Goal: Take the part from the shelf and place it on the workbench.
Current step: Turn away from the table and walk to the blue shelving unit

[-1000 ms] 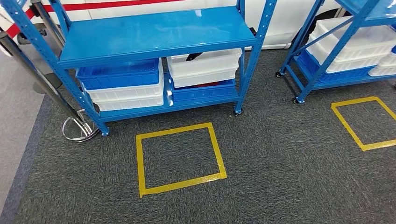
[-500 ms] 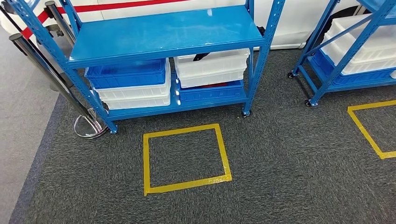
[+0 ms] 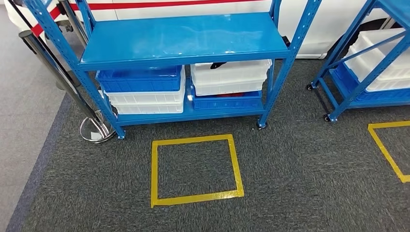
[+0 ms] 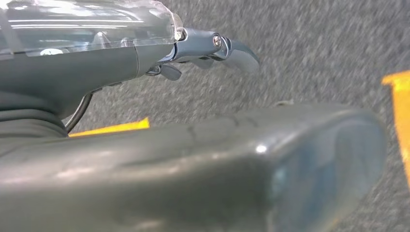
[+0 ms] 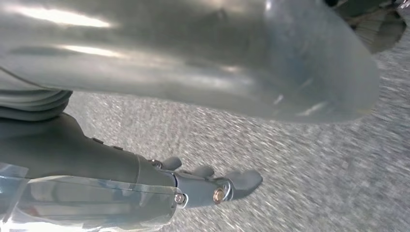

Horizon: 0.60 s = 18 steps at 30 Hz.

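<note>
The blue metal shelf [image 3: 183, 36] stands ahead on grey carpet in the head view. Its top board is bare. Below it are stacked bins: a blue bin [image 3: 139, 79] on white ones at the left, and a white bin [image 3: 231, 77] over a blue one at the right. A small dark object [image 3: 218, 64] pokes above the white bin's rim; I cannot tell what it is. My left hand [image 4: 183, 164] hangs over the carpet, its fingers [image 4: 232, 48] stretched out and holding nothing. My right hand [image 5: 193, 67] hangs the same way, its fingers [image 5: 241, 180] straight and empty.
A yellow taped square [image 3: 195, 169] marks the floor in front of the shelf. A second blue shelf [image 3: 372, 63] with white bins stands to the right, with another yellow square [image 3: 391, 150] before it. A chrome stanchion base [image 3: 95, 130] sits by the shelf's left leg.
The whole head picture has shifted: shelf and yellow square now sit further right and lower, so the camera has moved. Nothing on the shelf has moved.
</note>
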### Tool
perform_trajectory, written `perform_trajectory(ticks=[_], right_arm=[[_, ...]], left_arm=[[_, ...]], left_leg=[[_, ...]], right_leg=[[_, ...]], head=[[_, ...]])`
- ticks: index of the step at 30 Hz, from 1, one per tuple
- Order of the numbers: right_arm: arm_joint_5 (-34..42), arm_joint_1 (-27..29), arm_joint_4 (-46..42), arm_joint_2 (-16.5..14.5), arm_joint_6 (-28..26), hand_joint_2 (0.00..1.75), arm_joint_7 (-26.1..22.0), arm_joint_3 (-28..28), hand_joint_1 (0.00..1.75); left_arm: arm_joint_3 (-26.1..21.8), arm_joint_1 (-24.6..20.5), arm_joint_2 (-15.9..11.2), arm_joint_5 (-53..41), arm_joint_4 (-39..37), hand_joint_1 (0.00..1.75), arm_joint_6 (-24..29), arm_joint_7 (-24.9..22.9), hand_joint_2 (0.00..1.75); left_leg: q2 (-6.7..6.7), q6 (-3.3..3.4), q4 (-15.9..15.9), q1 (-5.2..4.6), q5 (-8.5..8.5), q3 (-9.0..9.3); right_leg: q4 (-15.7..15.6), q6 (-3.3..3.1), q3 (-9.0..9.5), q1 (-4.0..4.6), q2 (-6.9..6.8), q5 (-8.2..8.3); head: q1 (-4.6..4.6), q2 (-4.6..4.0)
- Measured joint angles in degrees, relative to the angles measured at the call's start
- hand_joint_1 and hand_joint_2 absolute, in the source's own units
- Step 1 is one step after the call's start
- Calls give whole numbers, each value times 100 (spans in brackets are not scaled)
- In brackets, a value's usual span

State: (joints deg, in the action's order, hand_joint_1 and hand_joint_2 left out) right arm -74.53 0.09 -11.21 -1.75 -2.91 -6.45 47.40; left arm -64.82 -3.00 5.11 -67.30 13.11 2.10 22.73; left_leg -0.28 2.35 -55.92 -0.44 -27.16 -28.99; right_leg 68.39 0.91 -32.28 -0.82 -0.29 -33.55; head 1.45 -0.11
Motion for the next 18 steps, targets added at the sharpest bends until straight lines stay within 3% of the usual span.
perform_trajectory(ticks=[2,3,4,5,6,8,9,12,14,15,17,18], right_arm=[[0,9,-1,2,-1,0,0,18,0],[0,20,-1,4,-2,0,0,25,0],[0,34,-1,4,-1,0,0,28,0],[0,48,-1,4,-1,0,0,29,0],[0,69,1,4,1,0,0,29,0],[0,82,3,4,1,0,0,29,0],[0,81,2,4,1,0,0,30,0],[0,69,-3,3,1,0,-1,32,0],[0,69,-3,2,1,0,-5,32,0],[0,71,-3,2,1,0,-7,32,0],[0,69,-3,2,1,0,-8,32,0],[0,70,-3,2,1,0,-7,32,0]], left_arm=[[-11,-5,1,7,0,0,0,0,0],[-15,3,1,9,0,0,0,0,0],[-19,13,2,9,-1,0,-1,0,0],[-21,23,7,7,-1,0,-2,0,0],[-23,30,11,5,-2,0,-3,0,0],[-26,24,21,2,-2,0,-4,0,0],[-28,17,22,2,-2,0,-3,0,0],[-31,-16,23,9,-2,0,-1,-1,0],[-32,-34,22,11,-2,0,-4,-1,0],[-32,-37,22,11,-2,0,-7,-1,0],[-32,-23,25,11,-2,0,-13,-2,0],[-32,-9,27,11,-2,0,-15,-4,0]], left_leg=[[-23,-5,1,5,-105,108],[-41,-19,1,12,-170,188],[-59,-40,1,24,-242,284],[-73,-65,1,37,-321,383],[-82,-94,-5,44,-404,476],[-92,-165,-4,44,-565,597],[-94,-206,-7,38,-614,651],[-83,-299,-226,44,-558,678],[-52,-356,-847,60,-523,332],[-36,-384,-1224,66,-610,64],[-20,-409,-1709,72,-1015,-449],[-18,-406,-1745,73,-1199,-626]], right_leg=[[530,53,-480,-10,8,-228],[570,78,-621,-16,8,-233],[426,100,-669,-25,8,-122],[134,109,-646,-36,7,105],[-226,111,-610,-45,5,447],[-680,39,-554,-33,-1,880],[-764,-11,-542,-24,2,957],[-828,-154,-354,-26,13,826],[-886,-214,-166,-36,4,719],[-907,-231,-75,-35,3,654],[-928,-242,106,-34,15,511],[-932,-240,213,-32,23,428]], head=[[-4,0],[-4,0],[-5,0],[-5,0],[-11,0],[-21,0],[-25,-1],[-21,-1],[-10,0],[-6,0],[-4,0],[-4,0]])
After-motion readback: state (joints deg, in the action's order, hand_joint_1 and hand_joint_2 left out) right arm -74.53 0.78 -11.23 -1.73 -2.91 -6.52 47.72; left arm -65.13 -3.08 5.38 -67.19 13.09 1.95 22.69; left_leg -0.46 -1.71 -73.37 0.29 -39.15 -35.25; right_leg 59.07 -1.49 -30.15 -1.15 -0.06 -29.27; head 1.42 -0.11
